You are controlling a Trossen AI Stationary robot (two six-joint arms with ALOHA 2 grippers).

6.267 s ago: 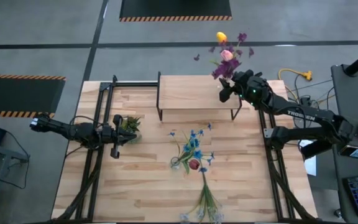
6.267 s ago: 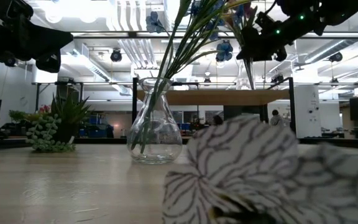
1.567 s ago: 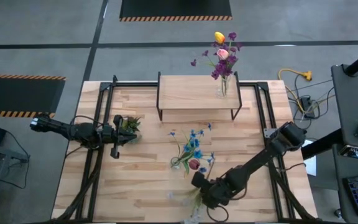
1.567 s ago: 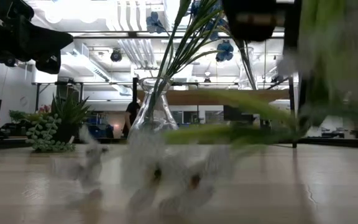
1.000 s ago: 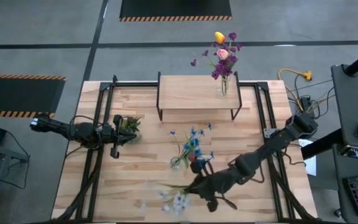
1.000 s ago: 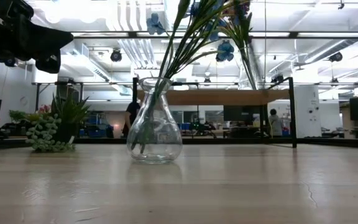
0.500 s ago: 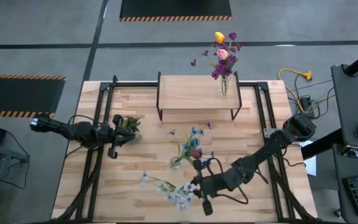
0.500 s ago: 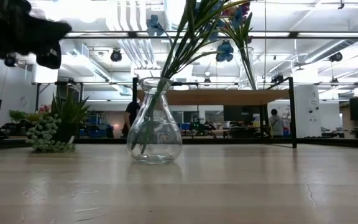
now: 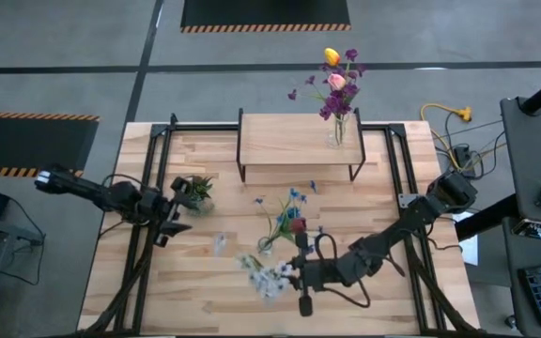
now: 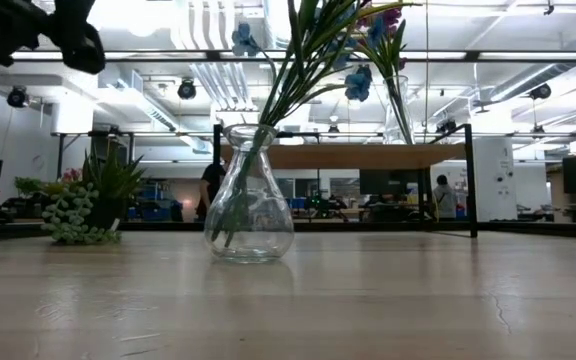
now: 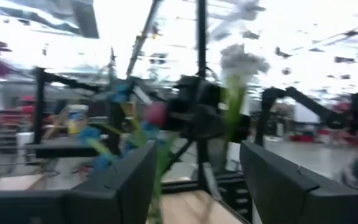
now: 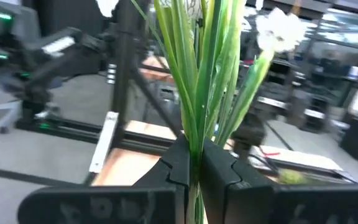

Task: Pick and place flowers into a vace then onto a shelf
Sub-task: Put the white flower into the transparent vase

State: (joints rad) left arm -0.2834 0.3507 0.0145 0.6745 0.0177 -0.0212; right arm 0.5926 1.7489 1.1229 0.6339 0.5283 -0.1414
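High view: the right claw [image 9: 294,272] was clamped on pale flowers [image 9: 266,277] above the surface [image 9: 224,300], beside a vase [image 9: 269,246] of blue flowers [image 9: 291,202]. A second vase [image 9: 336,131] of purple flowers [image 9: 338,89] stood on the shelf [image 9: 289,141]. The left claw [image 9: 178,211], jaws apart, hung near a potted plant [image 9: 195,188]. Right wrist view alone showed green stalks [image 12: 197,74] pinched between shut fingers [image 12: 176,165]. Left wrist view showed spread fingers [image 11: 123,180].

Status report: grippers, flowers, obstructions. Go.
Right gripper shut on white flowers, beside the glass vase. Left gripper open by potted plant. Nothing blocking.
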